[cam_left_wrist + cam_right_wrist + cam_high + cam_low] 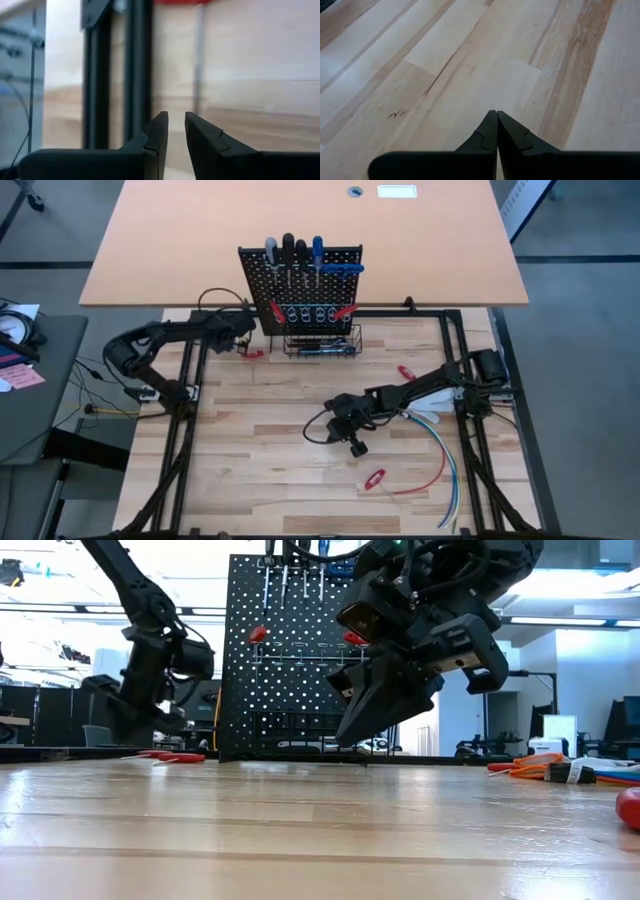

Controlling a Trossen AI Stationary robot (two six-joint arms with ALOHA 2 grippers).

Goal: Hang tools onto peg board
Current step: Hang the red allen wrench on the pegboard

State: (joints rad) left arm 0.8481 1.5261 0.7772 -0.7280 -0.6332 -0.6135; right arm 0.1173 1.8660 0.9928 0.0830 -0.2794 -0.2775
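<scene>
The black peg board (300,290) stands upright at the table's far middle. Several screwdrivers (290,252) and two red-handled tools (272,310) hang on it, and more tools lie in its wire basket (322,345). My left gripper (243,343) is just left of the board's base, above a small red-handled tool (253,354) that lies on the table. Its fingers (176,117) stand a little apart and hold nothing. My right gripper (352,438) hovers over the bare table middle, slanting down, shut and empty (496,114). In the low view it hangs clear of the tabletop (350,735).
Another red-handled tool (407,372) lies right of the board, and a third (375,478) lies near the front. Red, blue and white cables (440,465) run along the right front. The black frame rails (190,380) border the table's sides.
</scene>
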